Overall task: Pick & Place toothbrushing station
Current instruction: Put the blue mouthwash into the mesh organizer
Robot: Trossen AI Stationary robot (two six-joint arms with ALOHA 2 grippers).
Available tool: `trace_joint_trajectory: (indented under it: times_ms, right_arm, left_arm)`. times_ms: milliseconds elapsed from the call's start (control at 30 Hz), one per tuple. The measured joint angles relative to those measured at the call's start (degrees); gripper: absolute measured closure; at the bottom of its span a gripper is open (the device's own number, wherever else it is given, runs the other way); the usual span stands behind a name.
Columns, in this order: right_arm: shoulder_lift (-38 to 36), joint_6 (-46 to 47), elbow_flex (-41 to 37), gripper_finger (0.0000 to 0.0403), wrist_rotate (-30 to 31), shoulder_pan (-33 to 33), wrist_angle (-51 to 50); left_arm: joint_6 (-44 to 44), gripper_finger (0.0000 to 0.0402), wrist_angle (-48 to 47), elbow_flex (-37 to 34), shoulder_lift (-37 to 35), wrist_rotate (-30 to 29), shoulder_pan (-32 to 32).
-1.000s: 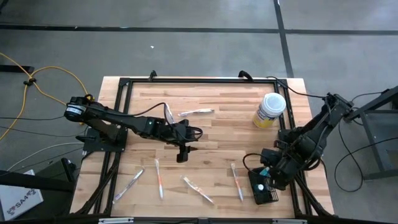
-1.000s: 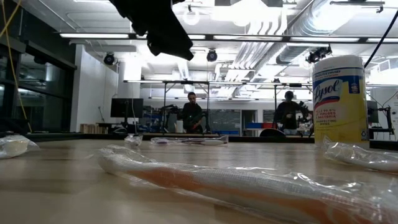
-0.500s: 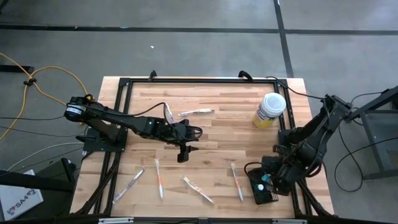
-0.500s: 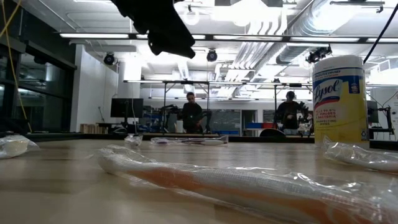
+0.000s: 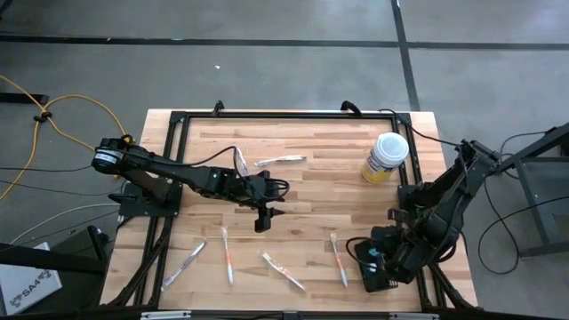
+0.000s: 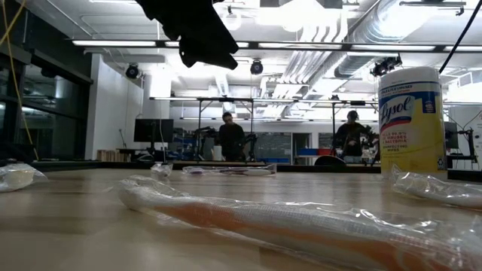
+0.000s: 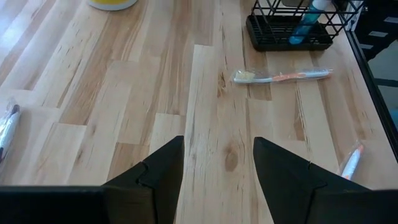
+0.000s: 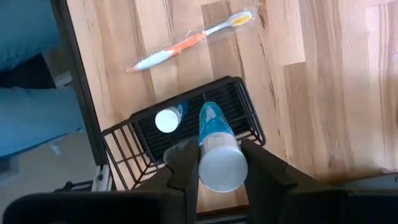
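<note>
The toothbrushing station, a small black wire-mesh basket, stands at the table's near right corner. It also shows in the left wrist view and the right wrist view. My right gripper is right above it, shut on a blue tube with a pale cap. A white-capped item stands inside the basket. My left gripper hovers open and empty over the table's middle, as the left wrist view shows. My right gripper pinches the blue tube near its pale cap end between its two fingers. The fingers point down from above. The tube hangs upright, cap up, blue end down over the basket's opening. I cannot tell whether it touches the basket's floor.
A wrapped orange and white toothbrush lies just left of the basket. Several wrapped toothbrushes lie along the near side and at the far middle. A yellow canister with a white lid stands at the far right.
My right gripper has barely moved with the blue tube, staying above the basket. The tube stays between the fingers. The basket has not moved.
</note>
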Motion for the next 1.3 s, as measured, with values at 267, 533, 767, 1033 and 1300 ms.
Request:
trace_joint_trajectory:
  times_ms: [267, 533, 767, 1033, 1300]
  right_arm:
    - [0.00, 1.46, 0.00, 0.0314, 0.25, 0.00, 0.82]
    - [0.34, 2.66, -0.02, 0.0314, 0.23, 0.48, 2.38]
    - [2.59, 3.16, -0.07, 0.0314, -0.19, 1.68, 2.41]
    - [3.80, 4.74, -0.09, 0.0314, 0.22, 2.05, 2.49]
    - [3.80, 6.18, -0.09, 0.0314, 0.44, 2.03, 2.41]
  left_arm:
    - [0.00, 0.0217, 0.00, 0.00, 0.00, 0.00, 0.00]
    - [0.02, 0.0217, -0.02, 0.00, 0.00, 0.00, 0.00]
    - [0.02, 0.0217, -0.01, 0.00, 0.00, 0.02, 0.00]
    - [0.02, 0.0217, -0.02, 0.00, 0.00, 0.02, 0.00]
    - [0.02, 0.0217, -0.02, 0.00, 0.00, 0.01, -0.18]
